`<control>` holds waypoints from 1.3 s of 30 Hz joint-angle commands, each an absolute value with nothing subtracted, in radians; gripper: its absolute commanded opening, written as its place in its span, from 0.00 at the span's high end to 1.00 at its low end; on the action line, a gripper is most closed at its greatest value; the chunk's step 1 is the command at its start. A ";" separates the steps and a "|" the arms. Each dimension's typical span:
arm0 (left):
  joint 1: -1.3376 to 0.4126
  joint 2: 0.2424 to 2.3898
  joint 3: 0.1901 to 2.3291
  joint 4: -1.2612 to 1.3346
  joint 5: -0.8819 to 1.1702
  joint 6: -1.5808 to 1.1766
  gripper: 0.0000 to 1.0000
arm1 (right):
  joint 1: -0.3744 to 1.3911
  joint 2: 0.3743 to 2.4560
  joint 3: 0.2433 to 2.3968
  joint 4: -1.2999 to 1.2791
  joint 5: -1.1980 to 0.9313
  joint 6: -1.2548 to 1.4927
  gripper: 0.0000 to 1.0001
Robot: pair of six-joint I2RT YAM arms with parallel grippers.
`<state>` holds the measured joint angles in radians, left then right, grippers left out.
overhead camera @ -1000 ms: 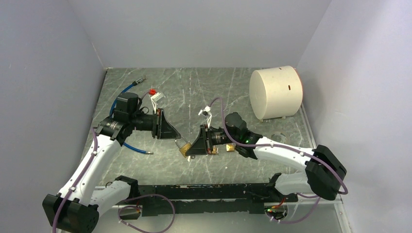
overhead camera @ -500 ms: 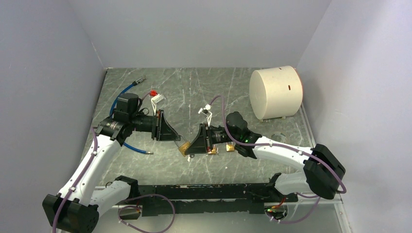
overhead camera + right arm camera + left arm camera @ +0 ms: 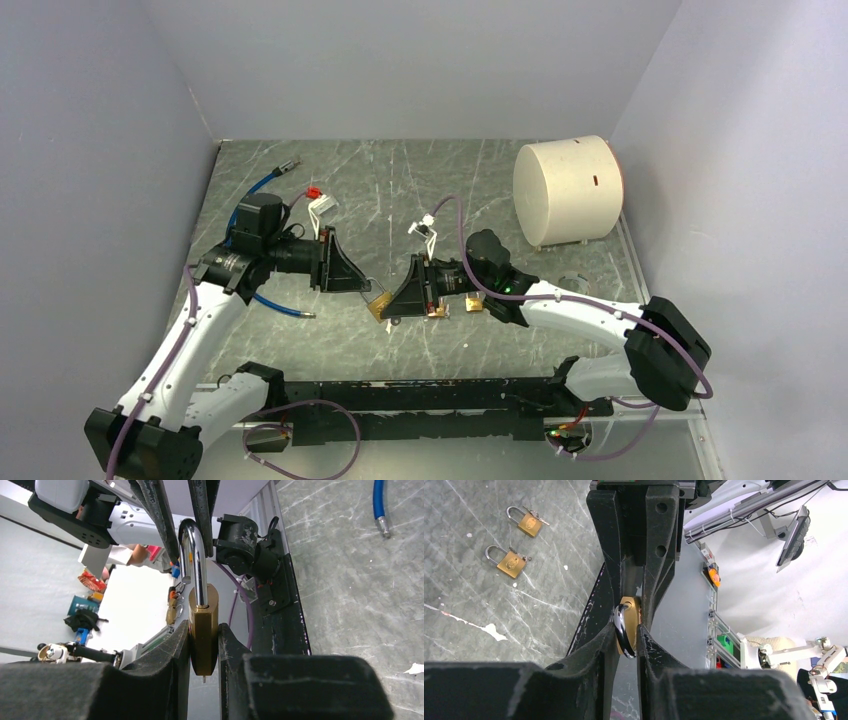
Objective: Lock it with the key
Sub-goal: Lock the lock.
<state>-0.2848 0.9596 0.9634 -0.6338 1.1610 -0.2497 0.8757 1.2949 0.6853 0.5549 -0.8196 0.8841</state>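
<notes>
Your right gripper [image 3: 203, 632] is nearly closed on the brass padlock [image 3: 202, 612]. It clamps the body between the two arms, over the table [image 3: 400, 180]. The shackle [image 3: 194, 555] points at your left gripper [image 3: 626, 632], whose fingers stand close on either side of it; you cannot tell whether they pinch it. One spare padlock [image 3: 510, 562] and another [image 3: 528, 523] lie flat on the table near your right gripper. A white cylinder [image 3: 567, 190] sits at the far right.

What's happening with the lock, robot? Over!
Right end effector shut on padlock body. Left end effector around its shackle, grip unclear. Two other padlocks lie aside on the table.
</notes>
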 commanded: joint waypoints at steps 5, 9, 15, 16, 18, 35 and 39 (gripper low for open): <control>-0.285 0.966 0.982 -0.657 1.182 -0.173 0.82 | 0.870 1.295 0.739 0.667 -0.850 0.901 1.00; -0.285 0.983 0.985 -0.653 1.195 -0.155 0.78 | 0.871 1.304 0.746 0.666 -0.868 0.900 1.00; -0.285 0.994 1.003 -0.667 1.201 -0.134 0.76 | 0.871 1.304 0.746 0.660 -0.864 0.896 1.00; -0.285 0.994 1.003 -0.671 1.201 -0.131 0.76 | 0.871 1.306 0.746 0.663 -0.864 0.898 1.00; -0.285 0.994 1.003 -0.681 1.196 -0.123 0.75 | 0.871 1.312 0.747 0.670 -0.868 0.902 1.00; -0.284 1.035 1.095 -0.834 1.165 -0.013 0.75 | 0.870 1.312 0.741 0.670 -0.872 0.903 1.00; -0.283 1.036 1.103 -0.832 1.157 -0.014 0.73 | 0.870 1.315 0.742 0.670 -0.877 0.904 1.00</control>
<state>-0.2848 1.0389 1.0523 -0.8177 1.1427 -0.0586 0.8734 1.3354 0.6910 0.5888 -0.8574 0.9012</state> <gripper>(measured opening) 0.260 0.226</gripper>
